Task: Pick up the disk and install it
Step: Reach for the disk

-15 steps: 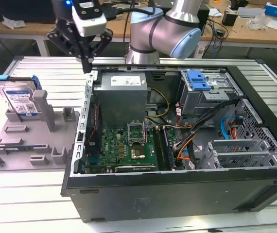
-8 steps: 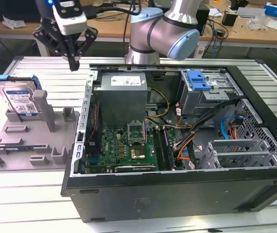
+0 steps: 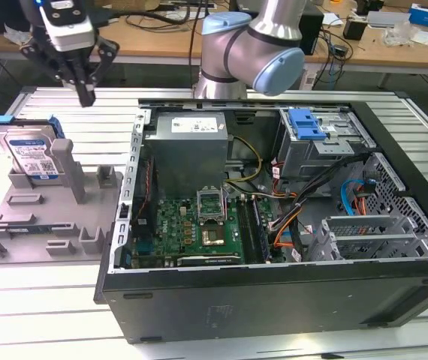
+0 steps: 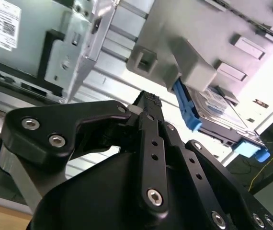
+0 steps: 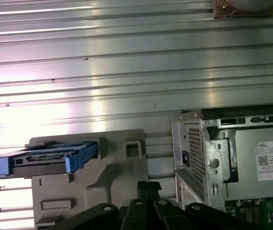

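The disk (image 3: 30,152) is a silver drive with a white-and-blue label in a bright blue bracket. It leans upright in a grey holder (image 3: 49,217) on the exterior view's left. My gripper (image 3: 86,96) hangs above the table behind the holder, a little to the right of the disk and apart from it. Its black fingers are shut with nothing between them. In the second wrist view the shut fingertips (image 4: 148,100) point toward the holder, with the disk (image 4: 213,112) beyond. In the first wrist view the disk (image 5: 40,158) shows edge-on, off to one side of the gripper (image 5: 148,187).
An open computer case (image 3: 274,300) lies on the ribbed metal table (image 3: 41,315). Inside are the motherboard (image 3: 199,225), a power supply (image 3: 188,142), cables, and a metal drive cage with a blue latch (image 3: 306,124). A cluttered desk stands behind.
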